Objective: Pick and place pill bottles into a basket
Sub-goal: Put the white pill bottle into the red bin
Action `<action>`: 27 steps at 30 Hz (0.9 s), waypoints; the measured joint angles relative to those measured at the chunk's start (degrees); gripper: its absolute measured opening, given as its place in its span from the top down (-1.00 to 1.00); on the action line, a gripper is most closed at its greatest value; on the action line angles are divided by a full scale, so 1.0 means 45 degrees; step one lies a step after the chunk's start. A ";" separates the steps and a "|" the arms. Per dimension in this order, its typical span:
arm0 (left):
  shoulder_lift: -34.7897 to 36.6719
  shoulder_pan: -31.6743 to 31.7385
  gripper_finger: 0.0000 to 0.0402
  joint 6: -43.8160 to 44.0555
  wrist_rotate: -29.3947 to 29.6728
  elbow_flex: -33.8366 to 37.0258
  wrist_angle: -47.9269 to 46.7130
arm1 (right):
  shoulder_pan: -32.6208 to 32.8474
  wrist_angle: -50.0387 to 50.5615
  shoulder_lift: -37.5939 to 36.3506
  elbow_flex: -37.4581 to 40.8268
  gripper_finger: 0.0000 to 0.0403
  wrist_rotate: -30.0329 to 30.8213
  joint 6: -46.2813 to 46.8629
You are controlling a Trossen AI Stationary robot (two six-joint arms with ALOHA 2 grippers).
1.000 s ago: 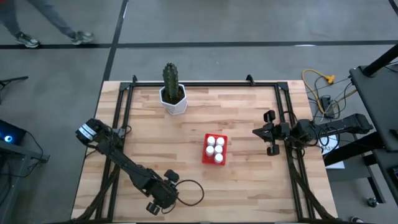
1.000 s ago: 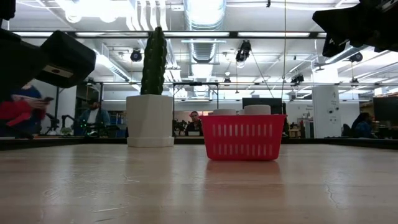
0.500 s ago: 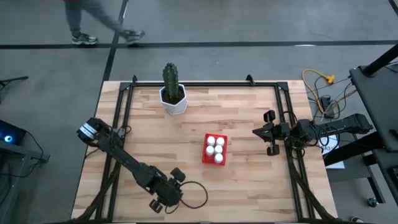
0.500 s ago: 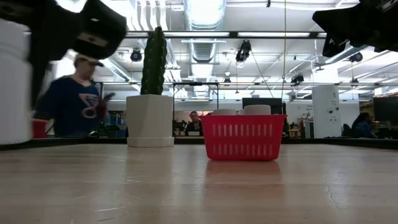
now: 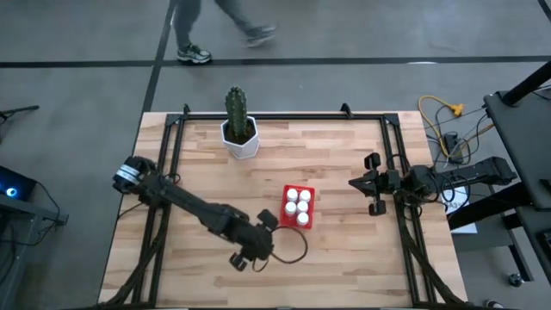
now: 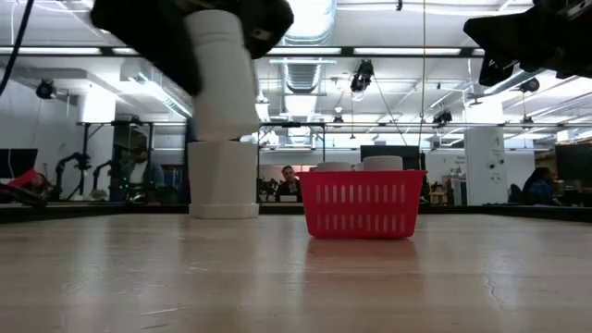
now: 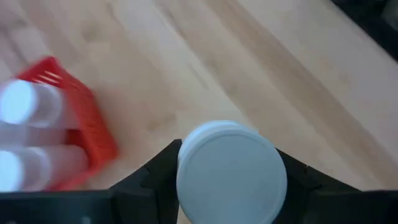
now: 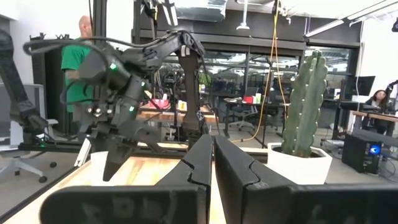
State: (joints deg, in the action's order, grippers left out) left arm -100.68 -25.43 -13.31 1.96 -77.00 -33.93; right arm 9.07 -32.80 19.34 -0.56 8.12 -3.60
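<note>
Carrying a pill bottle pinched between its fingers, the left claw hangs above the counter just beside the red basket, where five white caps show; it should come over the one free slot, keep the bottle upright, and lower before letting go. Compared with a second ago, this arm has swung from the counter's near-left part toward the basket. The right claw, fingers pressed together, waits at the counter's right edge.
</note>
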 joint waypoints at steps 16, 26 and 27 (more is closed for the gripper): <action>-0.0043 0.2197 0.22 -0.1706 0.0505 -0.0488 0.1229 | -0.0003 0.0005 -0.0002 0.0000 0.96 0.0005 -0.0010; -0.1094 0.2824 0.22 -0.1918 0.0554 -0.0522 0.1793 | -0.0003 -0.0012 0.0111 0.0000 0.96 0.0018 -0.0066; -0.1288 0.2860 0.22 -0.1945 0.0569 -0.0522 0.1782 | -0.0008 -0.0021 0.0125 0.0000 0.96 0.0015 -0.0096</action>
State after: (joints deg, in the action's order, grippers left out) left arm -106.48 -12.56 -22.07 4.52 -79.35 -25.91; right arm 9.04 -32.89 19.90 -0.56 8.19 -4.03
